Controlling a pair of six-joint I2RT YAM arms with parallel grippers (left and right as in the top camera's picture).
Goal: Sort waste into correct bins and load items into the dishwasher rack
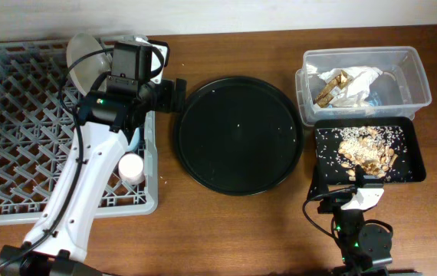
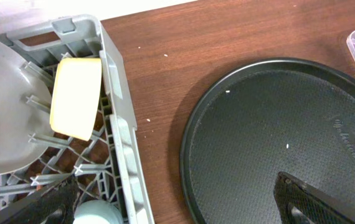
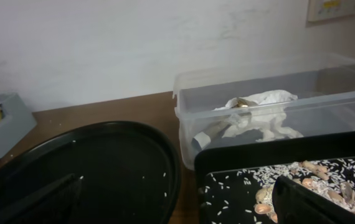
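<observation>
Dishwasher rack (image 1: 19, 115) sits far left with the plate (image 1: 87, 55) and yellow sponge (image 2: 76, 96) in it; napkins (image 1: 349, 80) in the tub (image 1: 414, 73), scraps (image 1: 366, 149) in the flat tray (image 1: 414, 172). What's left to mess up?

Re: I'd guess the left gripper (image 1: 174, 96) (spread wide, holding nothing), its arm slung across the rack's right wall, clipping the sponge if it swings low. Right gripper (image 3: 177, 205), equally wide and empty, hovers at the flat tray's front edge; a nudge spills rice.
</observation>
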